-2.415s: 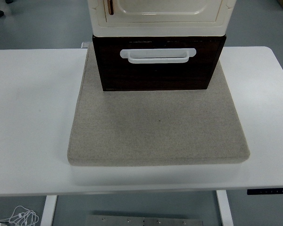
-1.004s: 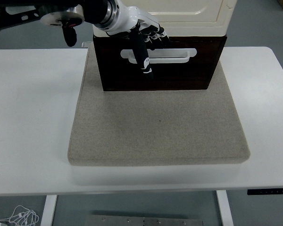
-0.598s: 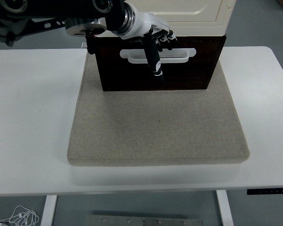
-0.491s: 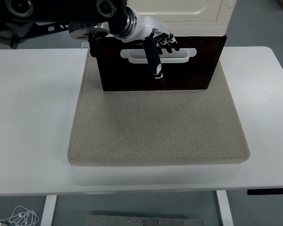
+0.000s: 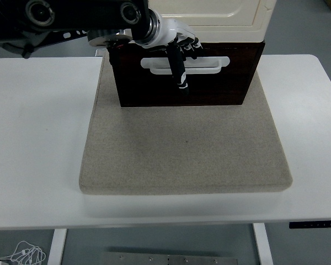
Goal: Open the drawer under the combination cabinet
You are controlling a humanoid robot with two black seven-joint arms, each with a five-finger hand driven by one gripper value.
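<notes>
Right now, from the head view, the left hand [image 5: 179, 49] reaches across the front of the dark drawer [image 5: 183, 74], which sits shut under the cream cabinet [image 5: 193, 19] at the far end of the grey mat [image 5: 182, 149]. Its fingers are open at the white handle [image 5: 207, 65], one black finger [image 5: 177, 72] pointing down past the handle.

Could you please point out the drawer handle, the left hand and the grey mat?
drawer handle [image 5: 209, 64]: head view, right part of the white bar.
left hand [image 5: 179, 47]: head view, middle of the hand at the handle.
grey mat [image 5: 185, 149]: head view, bare middle of its top.
</notes>
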